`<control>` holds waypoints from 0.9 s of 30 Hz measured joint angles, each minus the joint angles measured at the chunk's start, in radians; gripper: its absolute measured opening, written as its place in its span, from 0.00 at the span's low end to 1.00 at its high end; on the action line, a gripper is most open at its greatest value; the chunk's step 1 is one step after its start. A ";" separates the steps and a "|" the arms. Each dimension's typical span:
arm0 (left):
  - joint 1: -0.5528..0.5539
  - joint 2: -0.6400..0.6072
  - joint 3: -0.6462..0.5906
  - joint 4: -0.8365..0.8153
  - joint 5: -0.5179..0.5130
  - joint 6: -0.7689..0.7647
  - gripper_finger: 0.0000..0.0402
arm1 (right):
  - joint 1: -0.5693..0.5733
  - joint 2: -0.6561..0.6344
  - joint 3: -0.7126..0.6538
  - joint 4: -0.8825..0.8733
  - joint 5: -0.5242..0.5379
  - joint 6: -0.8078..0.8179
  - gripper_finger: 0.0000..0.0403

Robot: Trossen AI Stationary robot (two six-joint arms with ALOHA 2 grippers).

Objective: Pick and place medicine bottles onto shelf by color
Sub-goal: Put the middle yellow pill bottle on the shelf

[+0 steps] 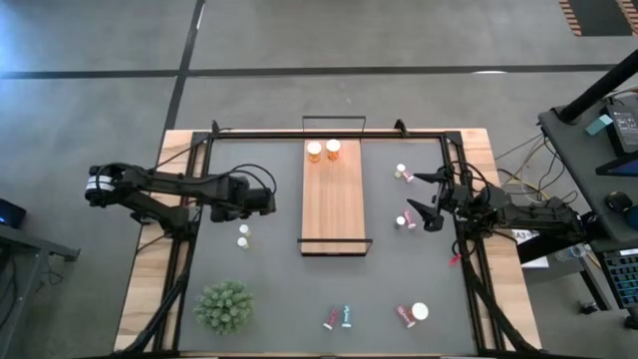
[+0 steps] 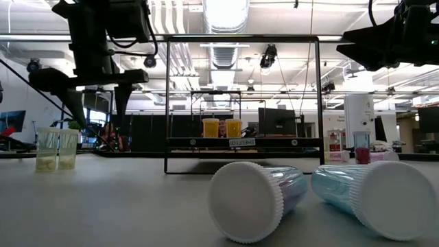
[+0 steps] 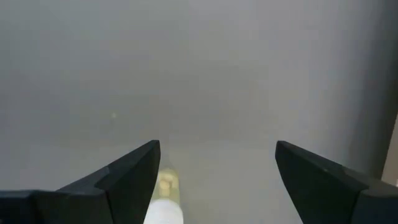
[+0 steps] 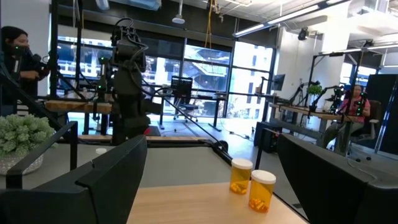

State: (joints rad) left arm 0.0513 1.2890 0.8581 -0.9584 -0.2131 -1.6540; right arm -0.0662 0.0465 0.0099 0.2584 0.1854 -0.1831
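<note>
Plant near table corner (bottles scattered).

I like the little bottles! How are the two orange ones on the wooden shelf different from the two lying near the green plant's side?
The orange bottles stand upright on the light-wood shelf; the teal and pink bottles lie tipped over on the grey table. The orange ones look wider, the others slimmer. All have white caps.

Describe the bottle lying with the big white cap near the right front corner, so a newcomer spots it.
Start at the wooden shelf mid-table, then go to the table's front right corner. The bottle there shows a wide round white cap, broader than the slim pink-red bottle touching it.
</note>
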 joint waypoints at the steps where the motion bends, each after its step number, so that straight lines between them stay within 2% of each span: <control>1: 0.000 0.001 0.000 -0.001 0.001 -0.010 0.75 | 0.000 0.000 0.000 0.000 0.000 0.000 0.87; 13: 0.001 0.002 0.000 -0.004 -0.003 -0.026 0.75 | 0.000 0.000 0.000 0.000 0.000 0.000 0.87; 18: 0.001 0.002 -0.001 -0.030 0.062 -0.093 0.75 | 0.000 0.000 0.000 0.000 0.000 0.000 0.87; 27: 0.001 0.002 -0.007 -0.026 0.037 -0.062 0.75 | 0.000 0.000 0.000 0.000 0.000 0.000 0.87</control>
State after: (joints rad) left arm 0.0521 1.2915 0.8513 -0.9842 -0.1758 -1.7157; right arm -0.0659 0.0467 0.0098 0.2584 0.1852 -0.1832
